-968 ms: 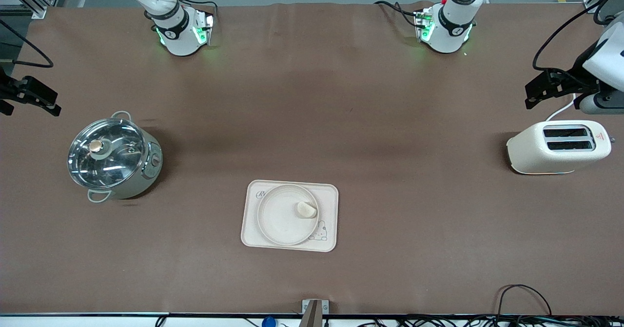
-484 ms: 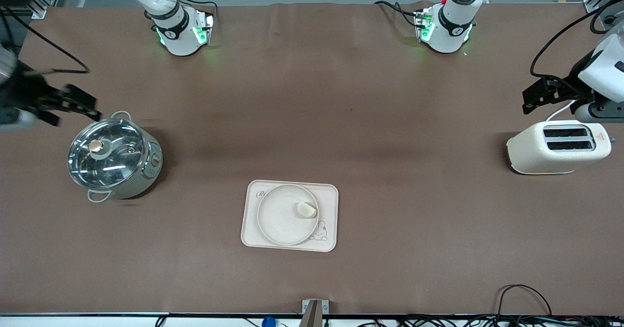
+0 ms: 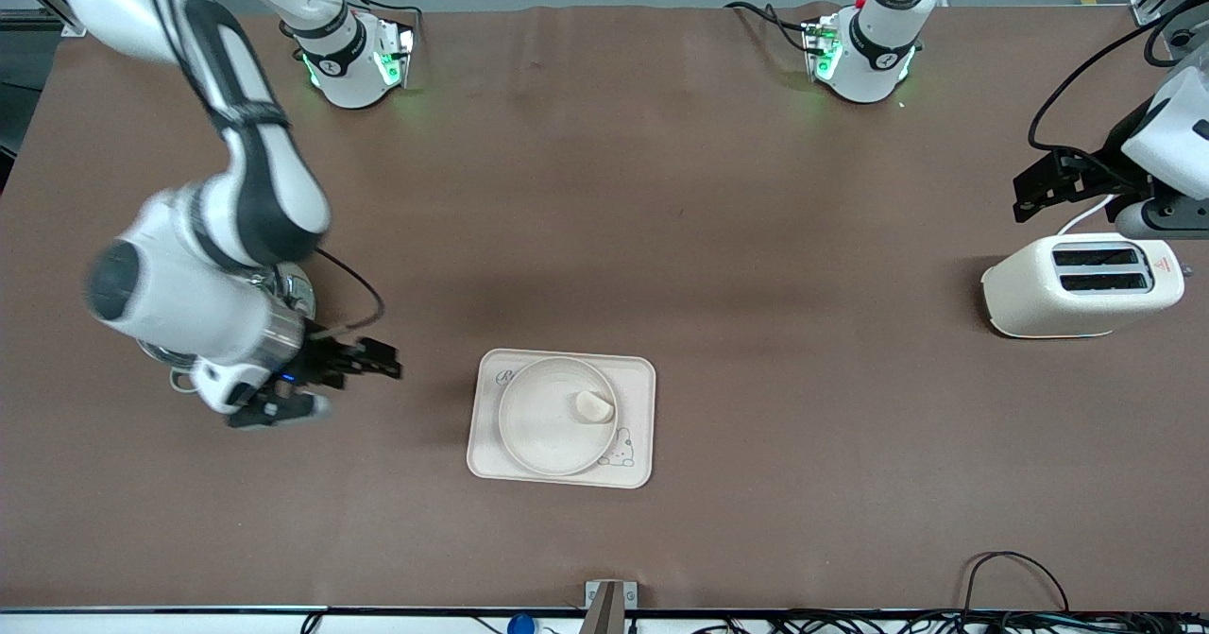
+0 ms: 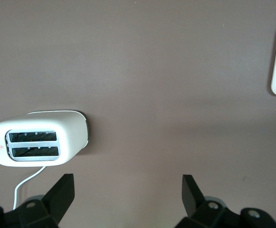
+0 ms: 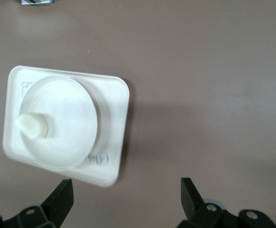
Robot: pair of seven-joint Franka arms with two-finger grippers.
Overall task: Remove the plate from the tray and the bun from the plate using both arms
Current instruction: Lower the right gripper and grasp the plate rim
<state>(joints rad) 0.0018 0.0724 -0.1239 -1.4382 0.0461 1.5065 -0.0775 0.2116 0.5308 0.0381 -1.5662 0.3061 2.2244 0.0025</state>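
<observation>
Nothing is done yet. The bun [image 3: 594, 407] sits on the plate [image 3: 543, 426], and the plate sits on the tray [image 3: 635, 471]. The right claw [image 3: 326, 384] hangs beside the tray, spread wide. The left claw [image 3: 1058, 185] waits well apart, spread too.

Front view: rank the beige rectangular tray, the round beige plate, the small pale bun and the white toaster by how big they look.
Largest to smallest:
1. White two-slot toaster and beige rectangular tray: too alike to rank
2. Round beige plate
3. Small pale bun
</observation>
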